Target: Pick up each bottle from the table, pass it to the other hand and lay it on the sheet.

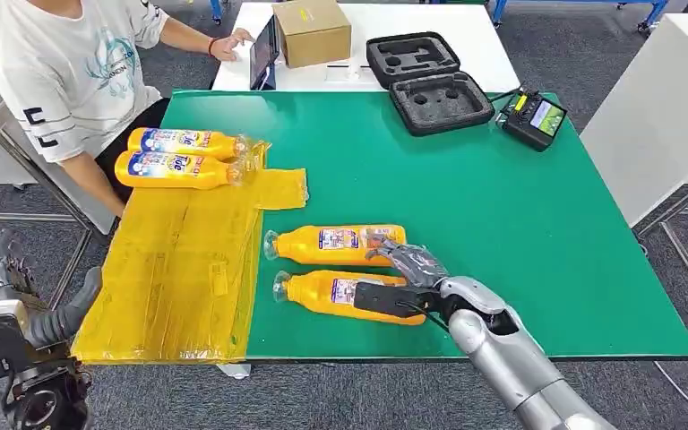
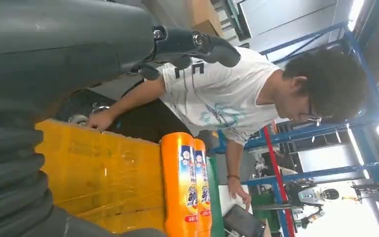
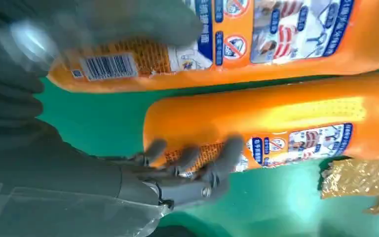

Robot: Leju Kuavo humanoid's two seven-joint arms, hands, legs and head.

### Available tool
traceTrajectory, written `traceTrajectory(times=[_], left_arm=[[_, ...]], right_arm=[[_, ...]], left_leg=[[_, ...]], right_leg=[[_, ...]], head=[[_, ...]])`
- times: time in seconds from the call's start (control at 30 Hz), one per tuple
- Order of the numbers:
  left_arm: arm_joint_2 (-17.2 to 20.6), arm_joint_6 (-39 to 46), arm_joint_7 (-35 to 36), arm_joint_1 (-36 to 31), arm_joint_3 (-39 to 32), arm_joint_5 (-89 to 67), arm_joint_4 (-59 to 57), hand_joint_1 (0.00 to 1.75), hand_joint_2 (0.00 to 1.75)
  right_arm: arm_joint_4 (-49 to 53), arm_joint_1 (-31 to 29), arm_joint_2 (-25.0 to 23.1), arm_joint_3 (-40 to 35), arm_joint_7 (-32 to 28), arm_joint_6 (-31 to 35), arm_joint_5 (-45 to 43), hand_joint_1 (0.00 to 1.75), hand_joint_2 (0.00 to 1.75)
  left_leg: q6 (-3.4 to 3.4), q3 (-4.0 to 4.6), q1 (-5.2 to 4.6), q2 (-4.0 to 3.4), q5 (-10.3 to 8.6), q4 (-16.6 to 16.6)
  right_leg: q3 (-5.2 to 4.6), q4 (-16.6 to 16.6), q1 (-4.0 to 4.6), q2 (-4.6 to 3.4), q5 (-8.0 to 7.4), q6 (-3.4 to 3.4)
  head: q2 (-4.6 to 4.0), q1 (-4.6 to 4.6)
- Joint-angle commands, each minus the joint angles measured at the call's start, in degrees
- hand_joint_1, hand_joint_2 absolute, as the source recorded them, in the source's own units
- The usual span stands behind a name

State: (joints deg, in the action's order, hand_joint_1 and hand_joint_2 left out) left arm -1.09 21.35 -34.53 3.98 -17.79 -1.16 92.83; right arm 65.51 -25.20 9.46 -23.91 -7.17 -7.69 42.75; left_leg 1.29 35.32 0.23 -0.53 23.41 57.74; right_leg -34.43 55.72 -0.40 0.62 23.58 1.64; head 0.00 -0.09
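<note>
— On the green tabletop [image 1: 502,206], from the head view: where's the right robot hand [image 1: 403,282]?
— Over the nearest bottle [image 1: 340,294], fingers spread around its base; a second bottle [image 1: 336,244] lies just beyond.
— Left wrist view?
— Left robot hand [image 2: 187,44] holds nothing; two bottles [image 2: 190,182] on the yellow sheet [image 2: 103,173].
— Right wrist?
— Fingers [image 3: 187,160] above the bottle's label.

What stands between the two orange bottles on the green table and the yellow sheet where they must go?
Nothing visible does. The right hand is at the nearer bottle; the farther bottle lies beside it. Only bare green table separates them from the yellow sheet, whose near part is free; two bottles on the sheet lie at its far end.
</note>
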Motion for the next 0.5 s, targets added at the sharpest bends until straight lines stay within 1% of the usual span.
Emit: traceTrajectory(times=[0.03,0.17,0.4,0.5], left_arm=[[-0.7,0.0,-0.1,-0.2,-1.3,-0.1,-1.1,0.00,1.75],[-0.7,0.0,-0.1,-0.2,-1.3,-0.1,-1.1,0.00,1.75],[-0.9,-0.1,-0.3,-0.9,-1.0,-0.1,-1.5,0.00,1.75],[-1.1,0.0,-0.3,-0.8,-1.1,-0.3,-1.0,0.00,1.75]], right_arm=[[-1.5,1.0,-0.7,-0.5,0.2,0.6,-0.5,0.00,1.75],[-1.5,1.0,-0.7,-0.5,0.2,0.6,-0.5,0.00,1.75],[1.3,2.9,-1.4,1.4,1.1,1.1,0.3,0.00,1.75],[2.8,3.8,-1.2,1.9,1.1,1.3,0.4,0.00,1.75]], left_leg=[[-0.07,-0.19,0.03,0.06,0.07,0.0],[-0.06,-0.13,0.02,0.05,0.08,0.0],[-0.05,-0.03,0.01,0.17,0.03,0.0],[-0.09,-0.13,0.03,0.11,0.09,-0.1]], right_leg=[[0.19,0.0,0.02,-0.02,0.07,-0.05],[0.15,0.0,0.01,-0.04,0.08,-0.05],[0.08,0.0,-0.01,0.09,0.08,-0.04],[0.15,0.0,0.01,0.00,0.11,-0.06]], head=[[0.00,-0.02],[0.00,-0.02],[0.00,0.00],[0.00,-0.02]])
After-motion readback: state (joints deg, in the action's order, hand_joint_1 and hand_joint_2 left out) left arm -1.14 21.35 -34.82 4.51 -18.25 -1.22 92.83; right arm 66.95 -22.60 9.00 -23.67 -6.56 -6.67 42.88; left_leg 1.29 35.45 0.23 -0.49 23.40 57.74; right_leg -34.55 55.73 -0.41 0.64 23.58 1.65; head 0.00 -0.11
